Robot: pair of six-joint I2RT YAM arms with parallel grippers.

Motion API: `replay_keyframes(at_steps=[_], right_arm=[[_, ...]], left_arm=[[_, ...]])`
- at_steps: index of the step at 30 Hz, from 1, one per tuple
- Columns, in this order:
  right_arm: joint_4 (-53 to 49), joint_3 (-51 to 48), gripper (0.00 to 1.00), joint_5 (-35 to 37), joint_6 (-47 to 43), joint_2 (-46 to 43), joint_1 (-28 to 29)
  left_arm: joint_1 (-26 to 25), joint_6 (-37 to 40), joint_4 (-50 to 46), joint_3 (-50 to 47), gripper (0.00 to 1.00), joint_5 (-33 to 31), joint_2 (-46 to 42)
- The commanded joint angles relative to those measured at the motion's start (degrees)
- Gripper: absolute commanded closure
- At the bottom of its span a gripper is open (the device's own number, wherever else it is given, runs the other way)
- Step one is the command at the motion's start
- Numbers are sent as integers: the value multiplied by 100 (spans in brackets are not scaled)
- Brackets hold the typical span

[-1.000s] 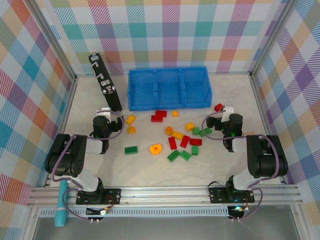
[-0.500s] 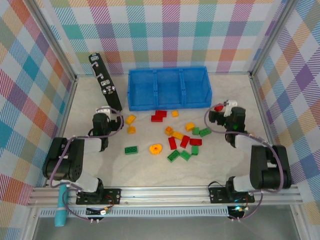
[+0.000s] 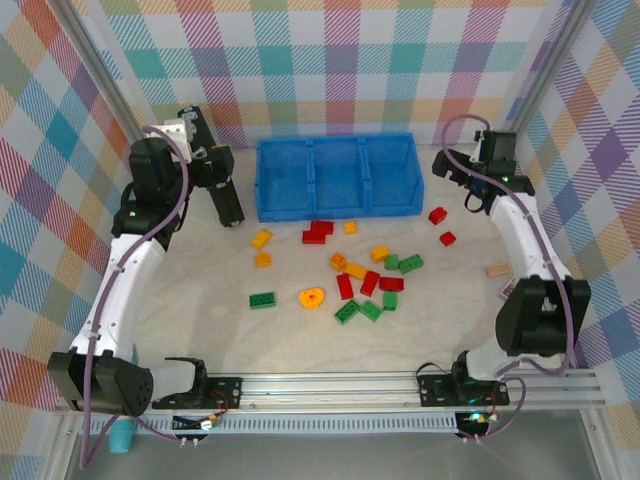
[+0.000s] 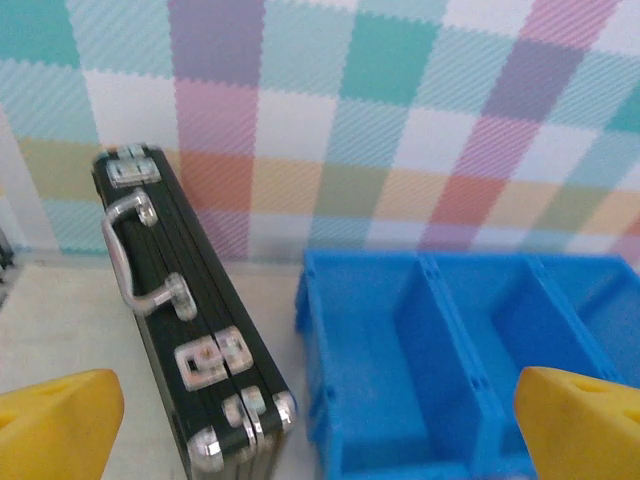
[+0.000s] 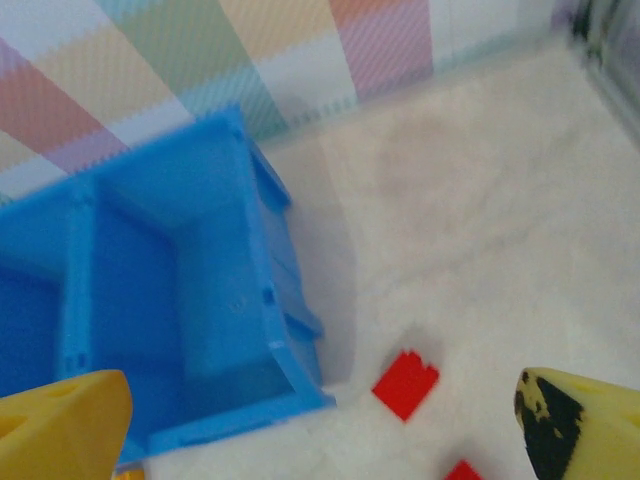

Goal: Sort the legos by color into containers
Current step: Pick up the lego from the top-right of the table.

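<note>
The legos lie scattered on the table in front of the blue bin [image 3: 338, 206]: red bricks [image 3: 319, 231], yellow ones [image 3: 262, 239], green ones [image 3: 263, 300] and an orange ring [image 3: 312, 297]. Two red bricks [image 3: 437, 214] lie off the bin's right end, and the right wrist view shows both of them [image 5: 405, 383]. My left gripper [image 3: 214, 162] hangs open above the black case, with the bin's compartments [image 4: 312, 300] ahead of it. My right gripper [image 3: 447, 166] hangs open beside the bin's right end [image 5: 272, 270]. Both grippers [image 4: 320, 430] [image 5: 325, 430] hold nothing.
A black case [image 3: 222, 190] with silver latches [image 4: 215, 360] stands at the back left, beside the bin. A small tan block [image 3: 497, 269] lies near the right wall. Checked walls and aluminium rails close in the table on three sides.
Both arms have risen from low folded poses near the bricks and reached toward the back, the left over the black case and the right to the bin's right end.
</note>
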Motion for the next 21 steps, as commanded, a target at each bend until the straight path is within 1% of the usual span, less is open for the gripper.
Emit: replay_keyframes(at_steps=[1,5,11,17,21], right_arm=[[-952,165,4,-190,870,512,-166],[-861,145,7,-320,1402,1044,-252],[-660,266,12,-451,1870,1834,-256],[-676,537,16,-288,2074,2458,-249],[-657,718,19,-375,2113,2767,-252]], left_arm=[[-63,126,-1649,342,0,473,-179],[-83,242,-2130,373,0,418,-517],[-85,399,-2547,213,0,222,-862],[-86,389,-2672,58,0,183,-1020],[-82,389,-2655,-15,0,157,-1039]])
